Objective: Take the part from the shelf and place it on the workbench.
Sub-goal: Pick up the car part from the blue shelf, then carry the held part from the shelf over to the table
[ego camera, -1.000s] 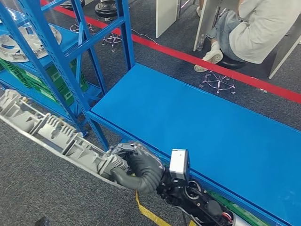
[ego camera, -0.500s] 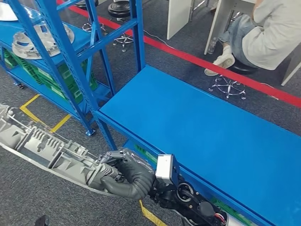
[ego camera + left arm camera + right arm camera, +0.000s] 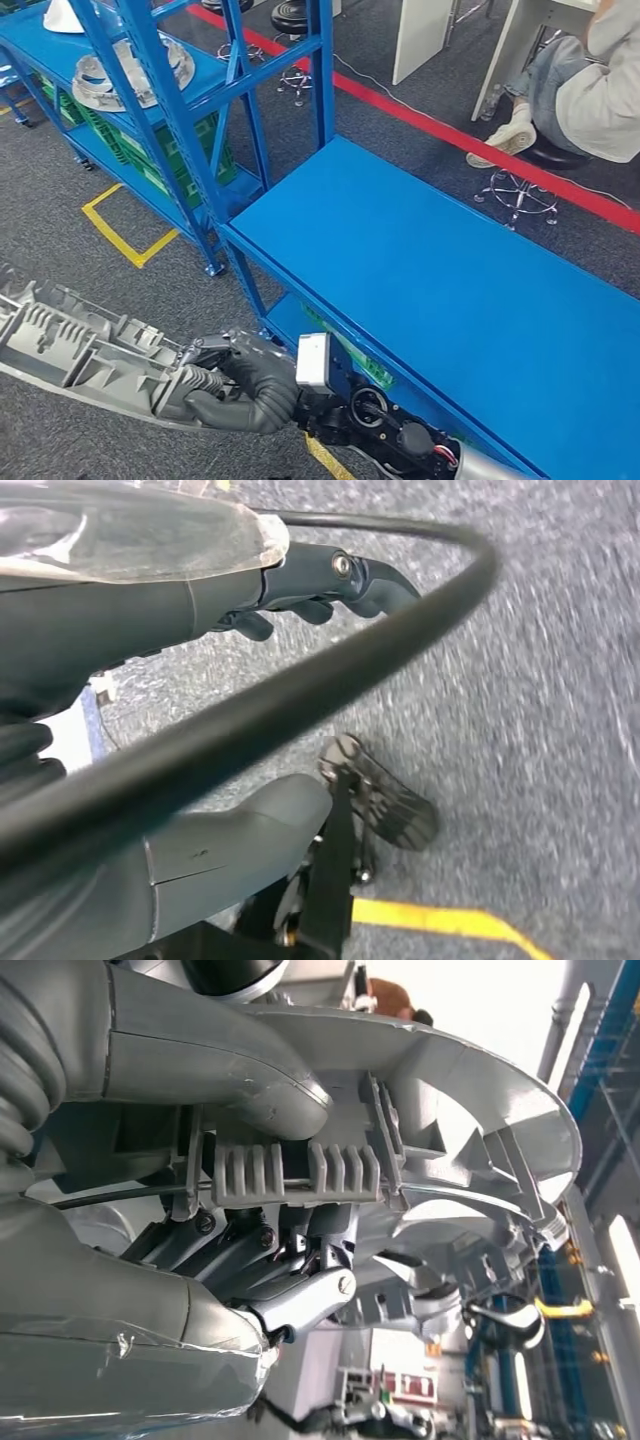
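The right hand [image 3: 241, 385], low in the head view just left of centre, is closed around one end of the long grey part [image 3: 83, 350], thumb on one side and fingers wrapped into its ribbing, as the right wrist view confirms [image 3: 249, 1210]. The part juts out toward the lower left of the frame, over the carpet and beside the empty blue shelf; the turn looks meant to carry the part away from that surface. The left hand [image 3: 324, 580] hangs above the floor with fingers loosely apart and nothing in them. One part is held. On the blue shelf [image 3: 158, 130] at upper left sit one round metal piece [image 3: 132, 70] and one white item [image 3: 62, 15], cut by the frame edge.
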